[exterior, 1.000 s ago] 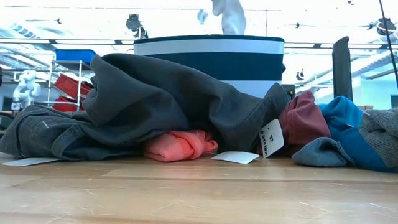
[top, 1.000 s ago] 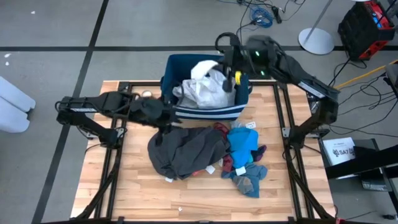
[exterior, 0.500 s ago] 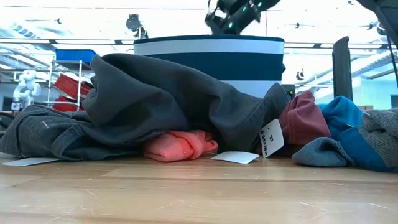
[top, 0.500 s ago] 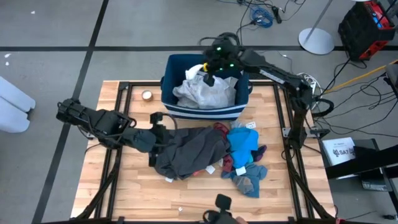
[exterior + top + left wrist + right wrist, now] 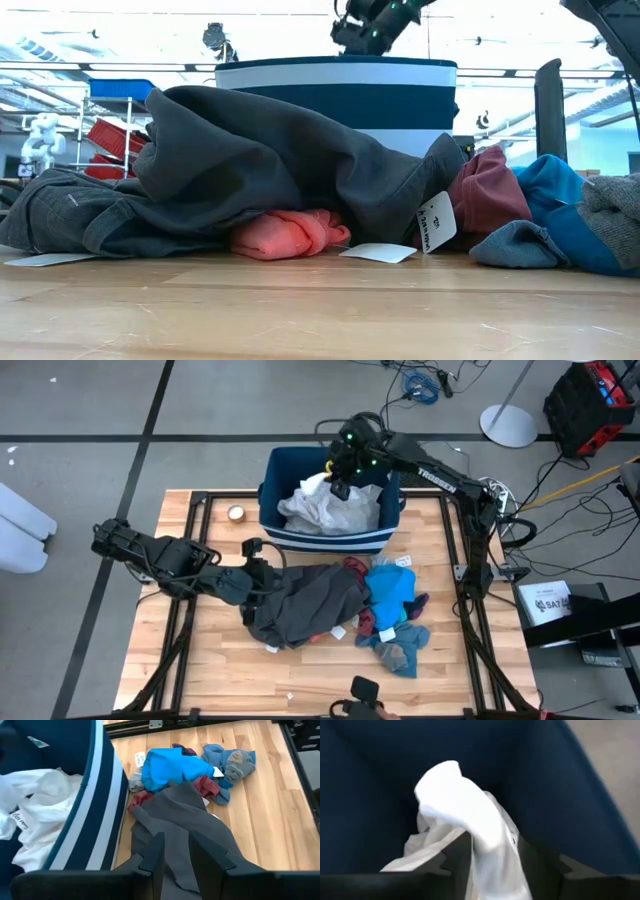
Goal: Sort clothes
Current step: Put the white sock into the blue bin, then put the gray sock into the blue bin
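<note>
White garment lies heaped inside the striped bin at the table's far edge; one fold stands up between the fingers of the right gripper, which hangs over the bin's far side. In the right wrist view that fold sits in the gap between the fingers, but whether they press it or have let go cannot be told.

The grey garment lies spread on the table just in front of the bin, with the maroon piece, the bright blue piece and the small blue-grey pieces bunched at its right edge. A coral piece shows under it in the low view.

The left gripper hangs above the grey garment's left edge, fingers part open over a ridge of cloth; no firm hold is evident.

Judged step: dropping the white garment. To do it well, the right gripper should part fully and rise straight, so no fold trails over the rim; the left should pinch only grey cloth.
</note>
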Controlling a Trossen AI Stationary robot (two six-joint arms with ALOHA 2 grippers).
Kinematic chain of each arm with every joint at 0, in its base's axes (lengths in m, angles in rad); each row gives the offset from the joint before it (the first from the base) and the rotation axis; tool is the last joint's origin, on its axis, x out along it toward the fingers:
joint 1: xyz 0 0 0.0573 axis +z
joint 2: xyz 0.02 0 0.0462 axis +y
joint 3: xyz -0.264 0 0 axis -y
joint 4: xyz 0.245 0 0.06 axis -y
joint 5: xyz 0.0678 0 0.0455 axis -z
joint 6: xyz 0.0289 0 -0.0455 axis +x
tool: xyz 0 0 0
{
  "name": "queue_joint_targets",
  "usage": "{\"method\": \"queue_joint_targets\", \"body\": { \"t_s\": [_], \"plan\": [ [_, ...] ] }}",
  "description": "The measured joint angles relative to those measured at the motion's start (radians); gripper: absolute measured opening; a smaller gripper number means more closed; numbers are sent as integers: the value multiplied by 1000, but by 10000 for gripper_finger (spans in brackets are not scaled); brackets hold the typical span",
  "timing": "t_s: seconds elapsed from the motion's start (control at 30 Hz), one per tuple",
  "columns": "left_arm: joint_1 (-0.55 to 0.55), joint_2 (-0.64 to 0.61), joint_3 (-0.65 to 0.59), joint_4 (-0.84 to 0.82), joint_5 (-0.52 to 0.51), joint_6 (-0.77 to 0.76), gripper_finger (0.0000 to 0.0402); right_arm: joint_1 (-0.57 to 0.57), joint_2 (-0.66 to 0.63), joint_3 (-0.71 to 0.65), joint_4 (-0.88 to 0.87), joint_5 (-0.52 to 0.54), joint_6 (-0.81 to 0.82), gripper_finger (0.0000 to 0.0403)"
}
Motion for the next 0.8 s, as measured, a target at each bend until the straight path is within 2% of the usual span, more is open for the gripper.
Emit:
{"method": "queue_joint_targets", "body": {
  "t_s": [0.13,0.27,0.4,0.6,0.7,0.8],
  "plan": [
    [0,0,0,0,-7,-1,97,0,1,145,-150,-1,-36,197],
    [0,0,0,12,-7,0,97,4,-6,266,-275,-3,-37,225],
    [0,0,0,31,-15,2,97,22,-90,214,-337,-4,-31,235],
    [2,38,0,33,-54,2,97,65,-157,214,-588,-17,18,230],
    [2,73,0,32,-54,7,97,98,-194,195,-616,-89,89,229],
    [1,114,0,21,-53,39,97,161,-272,104,-598,-162,123,229]
  ]
}}
